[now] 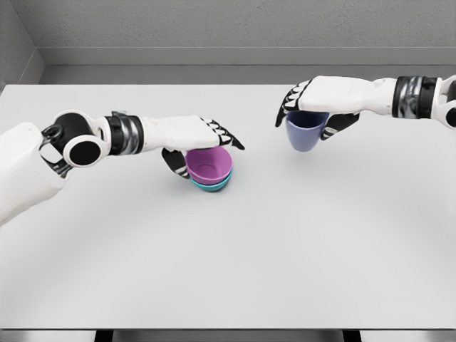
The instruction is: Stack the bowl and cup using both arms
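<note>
A purple bowl (211,165) sits nested in a teal bowl (212,186) on the white table (228,249), left of the middle. My left hand (203,146) is over the purple bowl's far-left rim, fingers above and thumb below, shut on it. A blue cup (304,132) hangs upright above the table at the right. My right hand (313,107) covers its top and is shut on its rim, with the thumb on the cup's right side.
The table's far edge (228,85) stops short of a grey wall. Its front edge (228,329) runs along the bottom of the view.
</note>
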